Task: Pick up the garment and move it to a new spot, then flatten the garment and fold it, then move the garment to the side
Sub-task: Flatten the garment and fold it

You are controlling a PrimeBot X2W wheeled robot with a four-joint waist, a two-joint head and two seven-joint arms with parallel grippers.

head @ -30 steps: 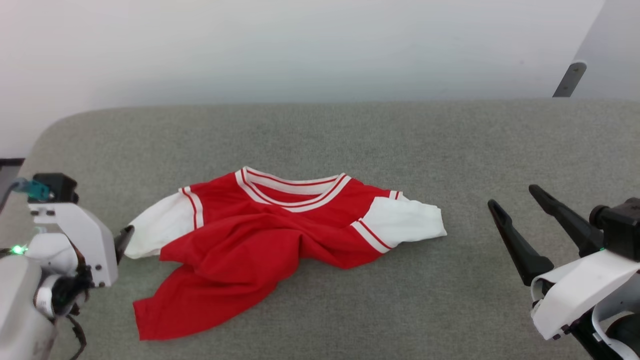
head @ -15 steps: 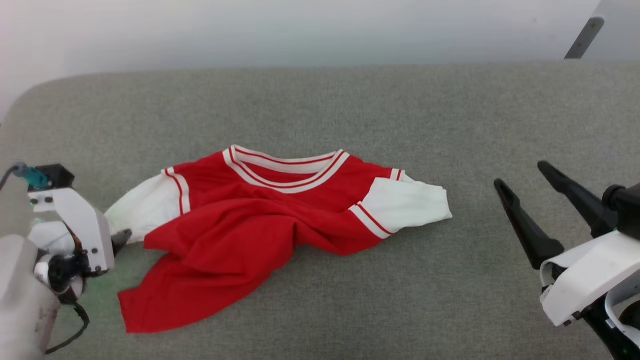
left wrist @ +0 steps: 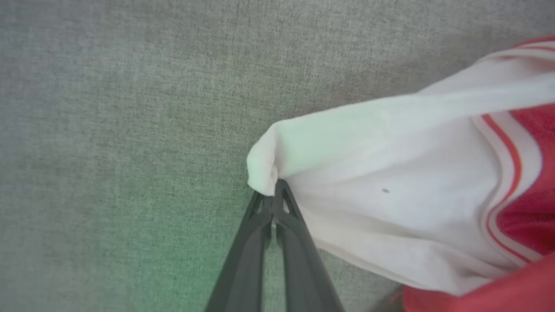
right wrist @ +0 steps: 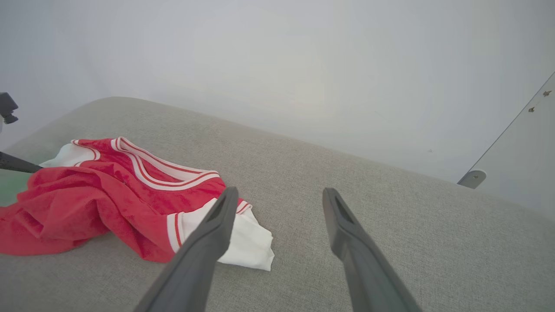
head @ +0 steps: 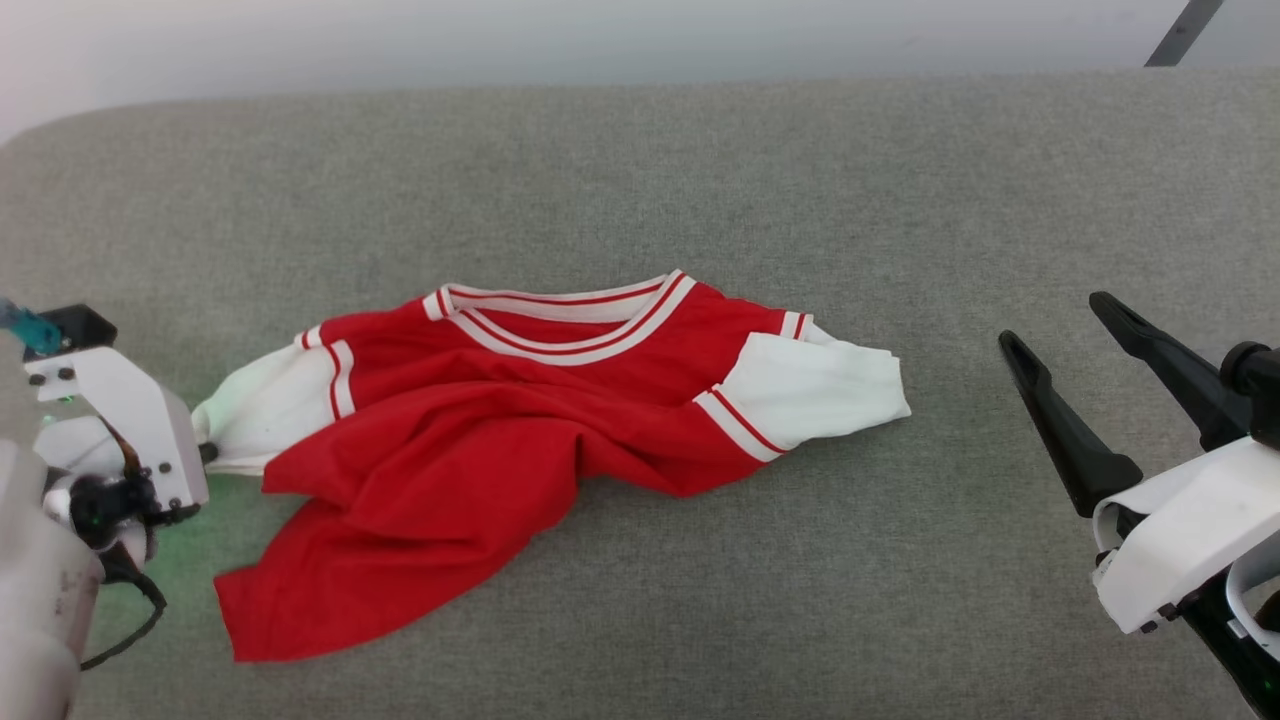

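The garment [head: 470, 450], a red shirt with white sleeves and striped trim, lies crumpled on the grey fabric surface [head: 640, 180]. Its collar [head: 560, 320] faces the far side; any chest letters are hidden. My left gripper [head: 205, 452] is at the left sleeve's end, mostly hidden behind its white wrist. In the left wrist view the left gripper [left wrist: 274, 190] is shut on the bunched edge of the garment's white sleeve [left wrist: 390, 173]. My right gripper [head: 1055, 325] hovers open to the right of the garment, apart from it. The right wrist view shows the right gripper [right wrist: 279, 197] open, with the garment [right wrist: 108, 195] beyond it to the left.
A pale wall [head: 500, 40] runs behind the surface's far edge, with a grey bracket [head: 1180, 30] at upper right. The surface's rounded left corner [head: 40, 140] lies behind my left arm. Bare grey fabric stretches right of the garment and in front of it.
The left gripper has shut on the end of the white left sleeve. The head camera has tilted, so the whole scene sits higher in view. The right gripper stays open.
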